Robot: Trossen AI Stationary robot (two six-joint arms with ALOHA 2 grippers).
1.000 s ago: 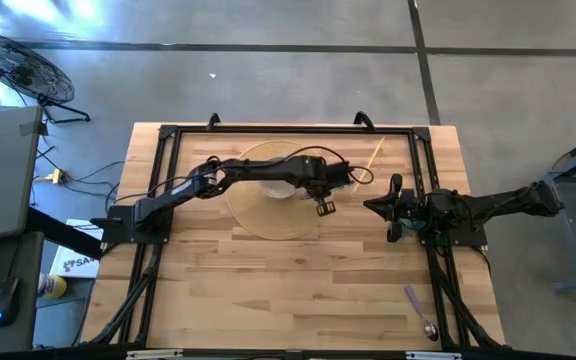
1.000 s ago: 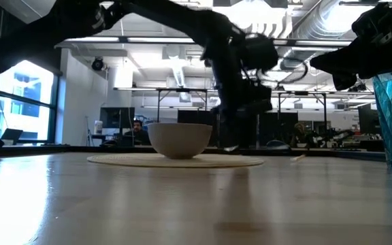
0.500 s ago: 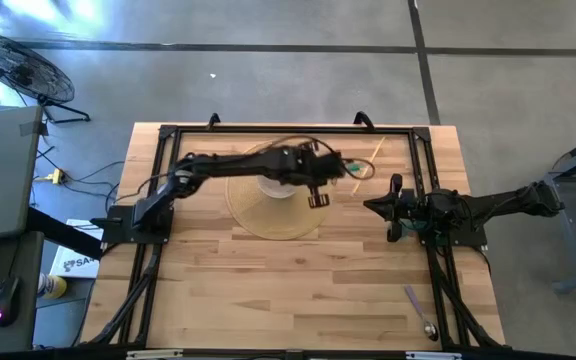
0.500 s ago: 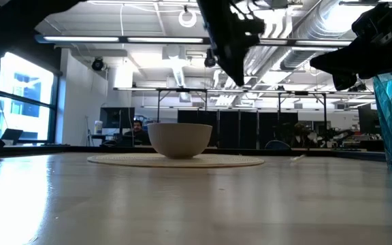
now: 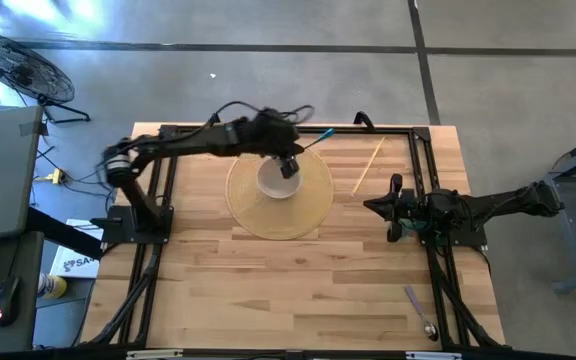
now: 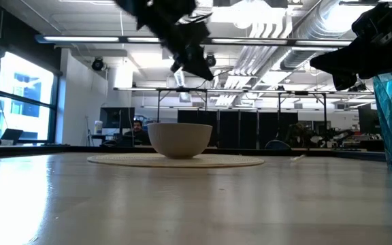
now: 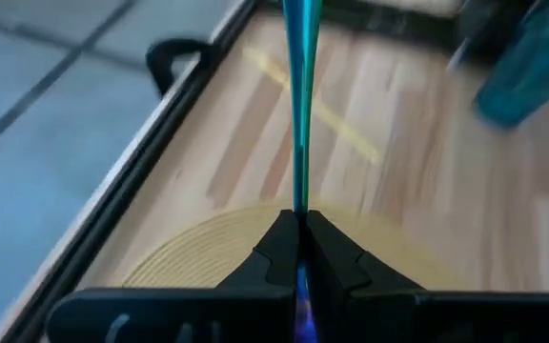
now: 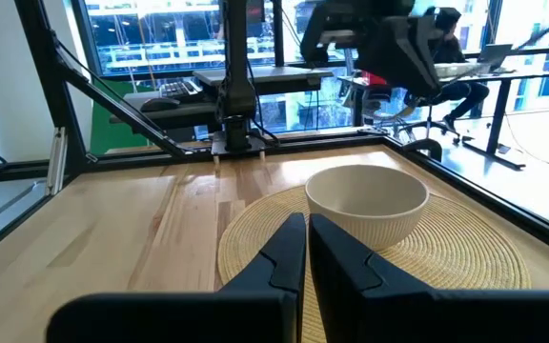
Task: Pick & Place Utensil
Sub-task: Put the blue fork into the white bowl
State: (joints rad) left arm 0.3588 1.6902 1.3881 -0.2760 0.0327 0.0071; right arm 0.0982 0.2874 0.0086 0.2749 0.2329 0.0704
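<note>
Above the bowl (image 5: 277, 180) – left claw (image 5: 290, 166) clamped on teal utensil (image 5: 315, 138)

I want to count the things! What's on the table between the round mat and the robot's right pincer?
High view: only a thin pale stick lies between the mat and the right pincer, up near the far edge.

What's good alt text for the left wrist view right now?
The left gripper is shut on a thin teal utensil that points straight ahead. Beneath it are the woven placemat and the wooden table, with a blurred teal cup farther off.
</note>
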